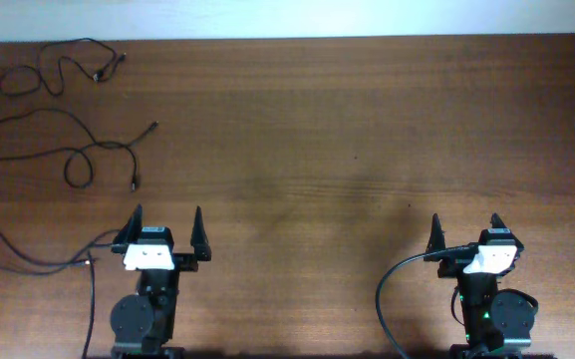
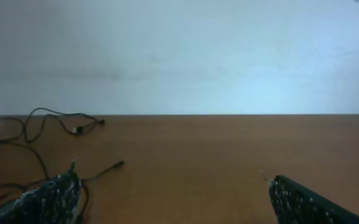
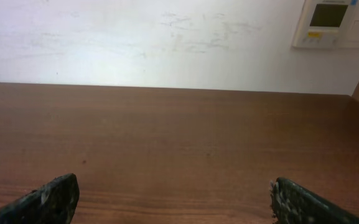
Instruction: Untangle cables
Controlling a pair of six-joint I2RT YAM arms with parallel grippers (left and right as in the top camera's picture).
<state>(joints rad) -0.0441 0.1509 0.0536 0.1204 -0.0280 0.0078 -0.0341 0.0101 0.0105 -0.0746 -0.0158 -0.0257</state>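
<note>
Three cables lie apart as loose strands at the table's far left. One cable [image 1: 44,55] curls by the back edge, and its plug end [image 2: 76,129] shows in the left wrist view. Another cable [image 1: 108,146] loops nearer to me, one plug [image 2: 114,165] pointing right. My left gripper [image 1: 166,224] stands open, just short of that nearer strand, nothing between its fingers [image 2: 61,193]. My right gripper [image 1: 466,219] is open too, over bare wood on the right. No cables show in the right wrist view [image 3: 173,190].
The third loose cable [image 1: 28,254] runs in from the left edge to beside the left gripper. An arm cable [image 1: 387,299] curves beside the right arm. A white wall [image 2: 179,56] rises behind the table, with a wall controller [image 3: 331,22] at the right.
</note>
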